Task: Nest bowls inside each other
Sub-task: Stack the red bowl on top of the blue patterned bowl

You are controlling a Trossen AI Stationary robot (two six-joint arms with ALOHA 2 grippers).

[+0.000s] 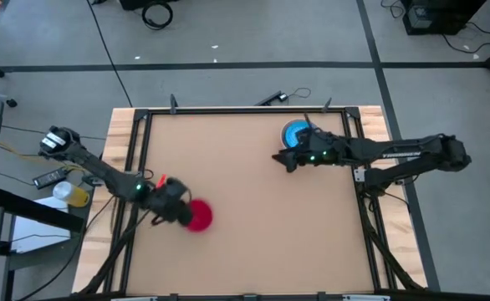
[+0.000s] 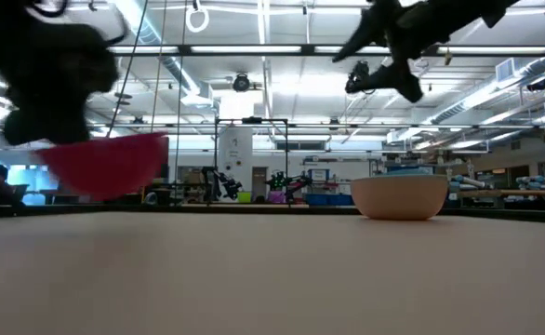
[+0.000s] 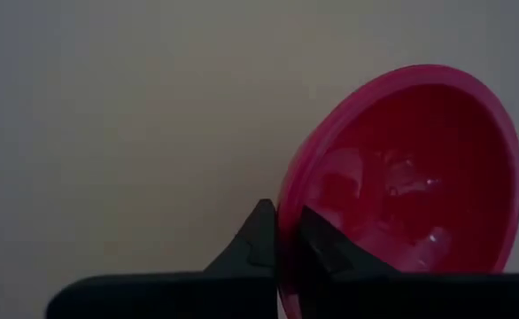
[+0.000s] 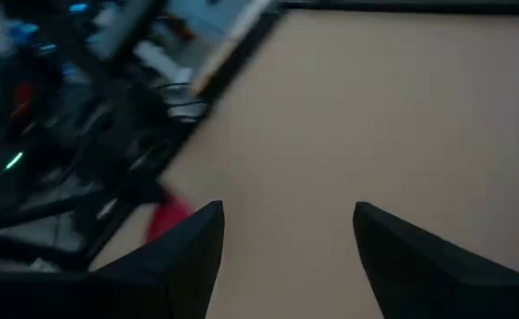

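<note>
My left gripper (image 1: 183,212) is shut on a magenta-red bowl (image 1: 200,216) near the table's left side, toward the near edge. In the low view this bowl (image 2: 107,163) hangs just above the board. At the far right stands a stack of bowls (image 1: 295,134), blue from above. The low view shows its outer bowl (image 2: 398,198) as pale peach, resting on its base, with a teal rim (image 2: 405,169) above it. My right gripper (image 1: 282,159) hovers open beside the stack, on its near-left side, well above the table. Only bare board lies between its fingers (image 4: 189,257). My left gripper pinches the red bowl's rim (image 3: 284,232) on the side toward the table's left, one finger inside (image 3: 326,244) and one outside the wall (image 3: 255,239). The fingers slant down from the left. The bowl is lifted clear of the board and slightly tilted.
A black frame (image 1: 136,150) and wooden edging (image 1: 115,134) run round the brown board (image 1: 245,217), whose middle and near right lie open. Off the left edge sit a yellow object (image 1: 76,195) and cables.
</note>
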